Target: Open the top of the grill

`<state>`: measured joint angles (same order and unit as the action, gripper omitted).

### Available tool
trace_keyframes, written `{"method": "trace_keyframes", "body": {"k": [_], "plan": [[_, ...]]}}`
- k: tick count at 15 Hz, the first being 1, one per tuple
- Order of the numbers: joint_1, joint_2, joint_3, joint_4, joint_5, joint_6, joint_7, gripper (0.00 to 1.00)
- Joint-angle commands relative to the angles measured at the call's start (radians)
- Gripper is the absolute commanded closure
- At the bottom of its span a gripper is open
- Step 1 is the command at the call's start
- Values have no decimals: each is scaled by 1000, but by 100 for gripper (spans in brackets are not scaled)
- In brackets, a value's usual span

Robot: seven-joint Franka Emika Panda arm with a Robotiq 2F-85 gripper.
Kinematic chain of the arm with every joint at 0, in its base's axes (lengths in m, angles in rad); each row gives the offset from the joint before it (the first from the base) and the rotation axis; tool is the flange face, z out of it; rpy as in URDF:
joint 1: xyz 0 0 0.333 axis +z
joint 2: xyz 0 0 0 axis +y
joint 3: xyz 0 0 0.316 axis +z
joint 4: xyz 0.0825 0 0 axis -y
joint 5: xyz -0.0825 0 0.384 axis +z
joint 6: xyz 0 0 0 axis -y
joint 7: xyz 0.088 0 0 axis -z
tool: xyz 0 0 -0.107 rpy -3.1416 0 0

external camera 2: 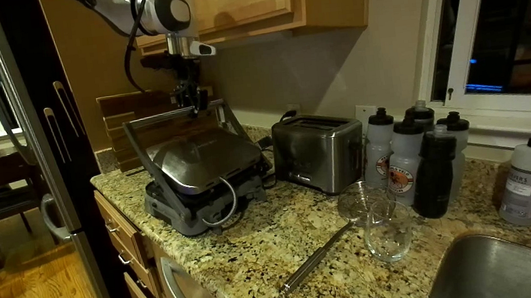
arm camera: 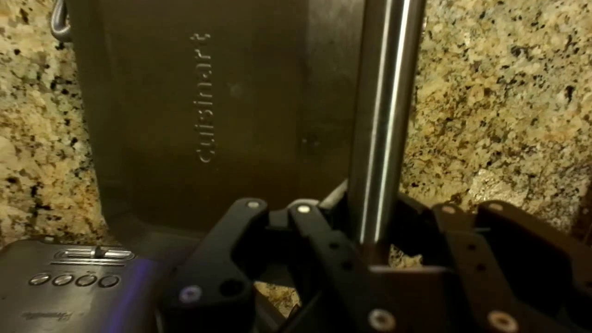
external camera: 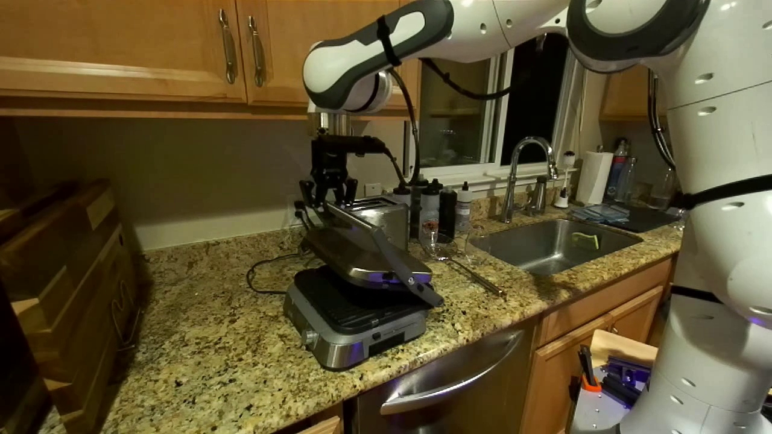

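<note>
I see the tool (arm camera: 373, 217) clasping the handle (arm camera: 385, 101) of the grill (external camera: 356, 313), whose top (external camera 2: 207, 157) tilts partly raised; a toaster (external camera 2: 313, 156) stands near it on the surface (external camera: 217, 337).

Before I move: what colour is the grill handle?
Silver-grey; the grill handle shows best in the wrist view.

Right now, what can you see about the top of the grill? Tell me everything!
The top is a squarish, dark silvery lid with rounded corners. It looks like metal and has Cuisinart letters. It's tilted, partly open, with a gap above the dark base plate. Its inner side is mostly hidden. A handle rises above it, with the gripper around the handle's bar.
</note>
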<state>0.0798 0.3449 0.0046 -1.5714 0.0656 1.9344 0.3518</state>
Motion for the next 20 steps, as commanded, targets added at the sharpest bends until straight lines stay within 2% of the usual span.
{"method": "trace_keyframes", "body": {"k": [1,4,5,11,14,16,20], "plan": [[-34,-100,-22,-73,4,1,-15,93],[-51,-130,-29,-94,7,6,-13,93],[-36,-56,-18,-26,1,-2,0,93],[-28,-39,-11,-19,1,3,0,91],[-28,-39,-11,-19,1,3,0,91],[-28,-41,-13,-20,-2,2,5,95],[-43,-95,-44,-57,-40,16,29,95]]}}
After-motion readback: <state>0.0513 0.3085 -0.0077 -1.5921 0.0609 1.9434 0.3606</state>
